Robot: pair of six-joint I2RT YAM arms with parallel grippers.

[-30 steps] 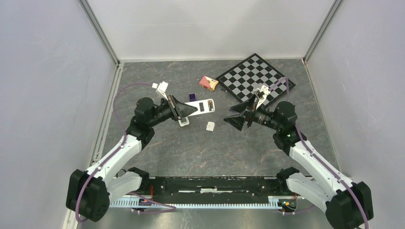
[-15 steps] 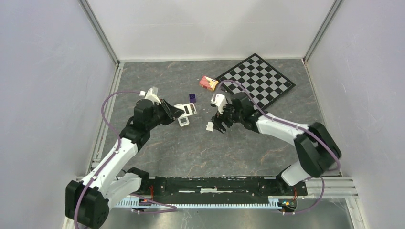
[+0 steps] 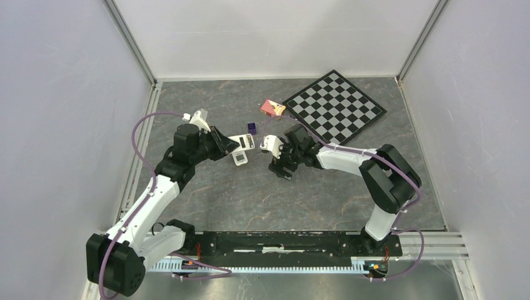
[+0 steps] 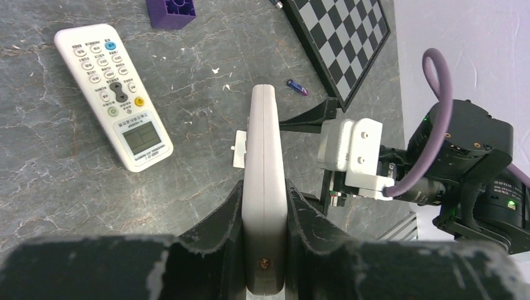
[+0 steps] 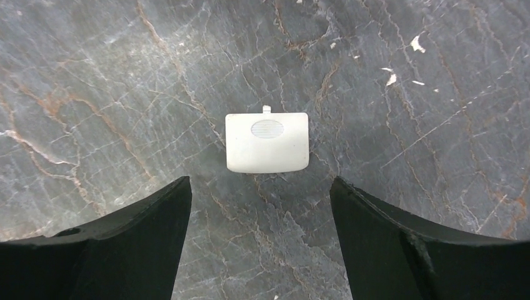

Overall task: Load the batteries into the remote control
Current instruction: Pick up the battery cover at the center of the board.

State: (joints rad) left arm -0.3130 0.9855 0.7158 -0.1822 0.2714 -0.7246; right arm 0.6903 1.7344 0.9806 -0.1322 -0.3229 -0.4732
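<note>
My left gripper (image 4: 265, 194) is shut on the white remote control (image 4: 265, 137) and holds it tilted above the table; its battery bay faces up. In the top view this gripper (image 3: 228, 144) and remote (image 3: 244, 142) are left of centre. One purple-blue battery (image 4: 297, 87) lies near the chessboard's corner. My right gripper (image 5: 259, 184) is open, pointing down over a small white battery cover (image 5: 267, 142) that lies flat just ahead of its fingers. In the top view the right gripper (image 3: 279, 164) is close to the right of the held remote.
A second white remote (image 4: 112, 94) lies buttons-up just in front of the held one. A purple brick (image 4: 172, 9) lies beyond it. The chessboard (image 3: 334, 106) lies at the back right, with a red box (image 3: 272, 108) at its left corner. Walls enclose three sides.
My right arm has swung left from the chessboard and come down over the white cover. My left gripper has pulled back slightly and tilted the remote.
</note>
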